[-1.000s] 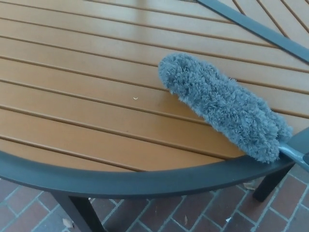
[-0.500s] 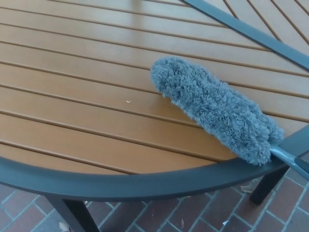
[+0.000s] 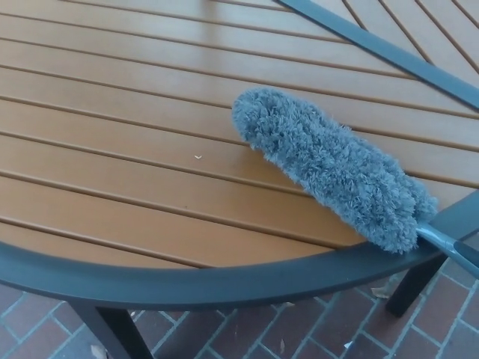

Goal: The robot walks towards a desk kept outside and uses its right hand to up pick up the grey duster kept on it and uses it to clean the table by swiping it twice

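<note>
Table [image 3: 112, 187]: brown slats, dark grey curved rim at 6 o'clock.
Crumb [image 3: 198, 157]: small pale speck on a slat, at 9 o'clock from the duster.
Duster [image 3: 329, 166]: grey, fluffy, lying on the slats, tip toward 10 o'clock, handle [image 3: 449, 248] passing over the rim at 4 o'clock.
Floor [image 3: 299, 329]: red brick under the table.
Hands: neither shows, so their state cannot be told.

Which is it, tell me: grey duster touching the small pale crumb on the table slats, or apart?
Apart. The head view shows bare wooden slat between the grey duster and the crumb, which lies off the duster's fluffy tip.
</note>
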You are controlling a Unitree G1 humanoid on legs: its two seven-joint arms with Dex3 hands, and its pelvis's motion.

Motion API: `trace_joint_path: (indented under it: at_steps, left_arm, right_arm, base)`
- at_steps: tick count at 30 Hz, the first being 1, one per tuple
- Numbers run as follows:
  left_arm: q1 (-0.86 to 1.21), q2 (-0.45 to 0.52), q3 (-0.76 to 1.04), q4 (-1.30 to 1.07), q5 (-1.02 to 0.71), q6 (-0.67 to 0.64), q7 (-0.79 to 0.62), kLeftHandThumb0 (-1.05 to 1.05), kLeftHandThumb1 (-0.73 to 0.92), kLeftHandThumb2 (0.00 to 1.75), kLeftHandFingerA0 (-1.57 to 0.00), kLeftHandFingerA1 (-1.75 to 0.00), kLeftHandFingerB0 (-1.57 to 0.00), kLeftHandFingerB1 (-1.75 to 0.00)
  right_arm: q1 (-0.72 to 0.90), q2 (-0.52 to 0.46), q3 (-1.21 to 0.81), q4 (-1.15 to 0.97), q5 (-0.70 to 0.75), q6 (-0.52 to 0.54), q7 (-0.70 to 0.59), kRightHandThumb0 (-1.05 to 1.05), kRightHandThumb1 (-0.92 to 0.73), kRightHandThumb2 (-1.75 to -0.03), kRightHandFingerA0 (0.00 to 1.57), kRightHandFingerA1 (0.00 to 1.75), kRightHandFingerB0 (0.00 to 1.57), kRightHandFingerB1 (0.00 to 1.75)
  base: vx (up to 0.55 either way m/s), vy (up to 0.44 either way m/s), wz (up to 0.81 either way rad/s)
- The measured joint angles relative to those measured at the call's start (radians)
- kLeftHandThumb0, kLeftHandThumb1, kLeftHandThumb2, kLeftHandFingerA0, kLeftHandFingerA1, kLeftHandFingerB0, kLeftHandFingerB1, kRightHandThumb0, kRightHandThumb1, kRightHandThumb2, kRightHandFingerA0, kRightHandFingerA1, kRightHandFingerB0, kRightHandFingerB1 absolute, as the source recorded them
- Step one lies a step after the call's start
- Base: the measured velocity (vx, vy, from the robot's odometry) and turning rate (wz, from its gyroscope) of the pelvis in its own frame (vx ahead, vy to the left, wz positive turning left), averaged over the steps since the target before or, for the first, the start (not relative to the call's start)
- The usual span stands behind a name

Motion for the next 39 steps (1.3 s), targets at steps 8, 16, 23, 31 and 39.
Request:
trace_joint_path:
  at_steps: [8, 16, 23, 31, 39]
  left_arm:
    - [0.001, -0.001, 0.001, 0.000, 0.000, 0.000, 0.000, -0.56, 0.35, 0.70, -0.40, -0.48, -0.31, -0.41]
    - [-0.002, -0.001, 0.001, -0.001, 0.000, 0.000, -0.001, -0.50, 0.41, 0.54, -0.40, -0.40, -0.37, -0.33]
    - [0.000, -0.001, 0.001, -0.001, 0.000, 0.000, -0.002, -0.53, 0.34, 0.68, -0.37, -0.47, -0.33, -0.42]
    - [-0.005, -0.002, 0.002, -0.003, -0.001, 0.000, -0.003, -0.57, 0.35, 0.70, -0.38, -0.47, -0.33, -0.42]
    - [-0.009, -0.008, 0.003, -0.004, -0.003, 0.000, -0.005, -0.58, 0.35, 0.70, -0.37, -0.47, -0.32, -0.42]
  right_arm:
    - [0.029, -0.085, -0.019, -0.347, -0.013, 0.100, 0.019, -0.99, -0.55, -0.91, 0.00, 0.00, 0.00, 0.00]
    - [0.016, -0.123, 0.032, -0.668, -0.045, 0.216, 0.078, -1.05, -0.74, -0.61, 0.00, 0.00, 0.00, 0.00]
    - [0.000, -0.159, 0.080, -0.825, -0.040, 0.327, 0.174, -1.05, -0.54, -0.90, 0.00, 0.00, 0.00, 0.00]
    - [-0.072, -0.166, 0.199, -0.805, -0.056, 0.456, 0.262, -1.02, -0.70, -0.64, 0.00, 0.00, 0.00, 0.00]
    - [-0.244, -0.157, 0.328, -0.624, -0.118, 0.601, 0.300, -1.02, -0.70, -0.62, 0.00, 0.00, 0.00, 0.00]
  base:
    - [0.00, 0.000, 0.00]
    - [0.00, 0.000, 0.00]
    - [0.00, 0.000, 0.00]
    - [0.00, 0.000, 0.00]
    - [0.00, 0.000, 0.00]
